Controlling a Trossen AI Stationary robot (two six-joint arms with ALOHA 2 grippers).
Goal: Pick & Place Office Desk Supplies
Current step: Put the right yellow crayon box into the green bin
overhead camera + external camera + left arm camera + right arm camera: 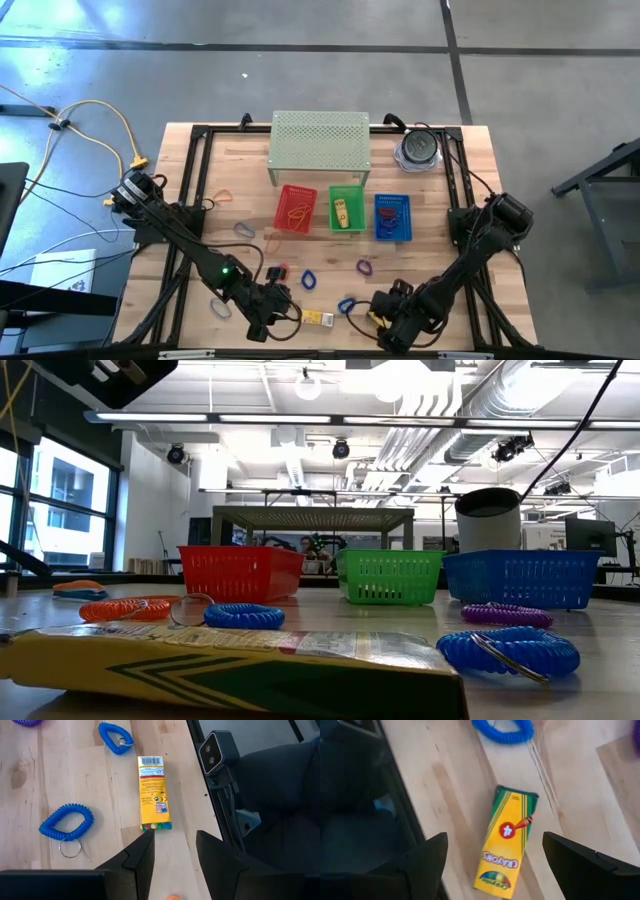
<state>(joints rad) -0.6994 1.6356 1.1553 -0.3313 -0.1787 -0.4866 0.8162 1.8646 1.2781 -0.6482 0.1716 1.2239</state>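
Two tools hover empty: left tool (172, 850) half-open beside one box (153, 792), right tool (492, 862) wide over another box (506, 842); a skewed descent could nudge either off the table (75, 780).

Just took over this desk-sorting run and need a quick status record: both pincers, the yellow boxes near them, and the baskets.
left pincer: open, empty, at the near table edge, just short of a yellow box's end
left yellow box: flat on the table, barcode side up
right pincer: wide open, empty, over a crayon box
crayon box: flat on the table, not gripped
baskets: red basket, green basket, blue basket in a row
green basket contents: one yellow box
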